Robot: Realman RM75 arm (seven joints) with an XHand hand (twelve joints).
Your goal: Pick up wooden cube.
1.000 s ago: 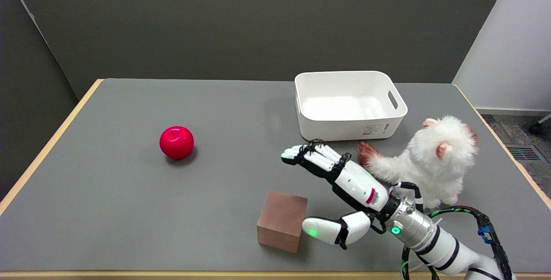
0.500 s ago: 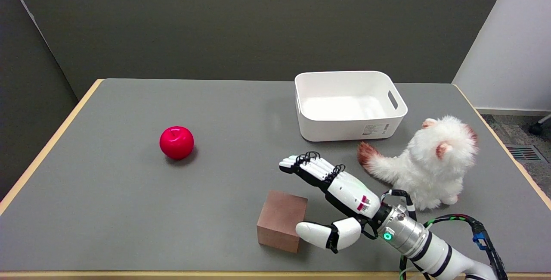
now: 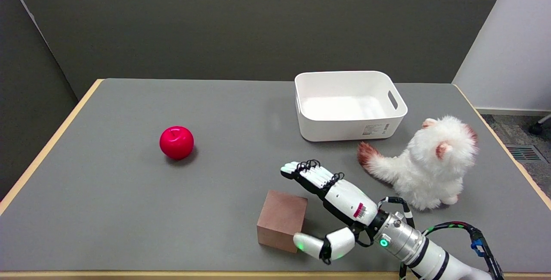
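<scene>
The wooden cube (image 3: 282, 220), brown and plain, rests on the grey table (image 3: 129, 202) near its front edge, a little right of centre. My right hand (image 3: 329, 204) is just to the cube's right, low over the table. Its fingers (image 3: 308, 173) stretch out past the cube's far right corner, and its thumb (image 3: 308, 243) lies against the cube's near right bottom corner. The hand is spread wide and holds nothing. The cube's right face is partly hidden behind the thumb.
A red apple (image 3: 176, 142) sits at the left middle. A white bin (image 3: 348, 104) stands at the back right, with nothing in it. A white plush toy (image 3: 424, 166) sits right of my hand, close to the forearm (image 3: 413, 247).
My hand has dropped. The thumb has come up to the cube's near right corner. The cube has not moved.
</scene>
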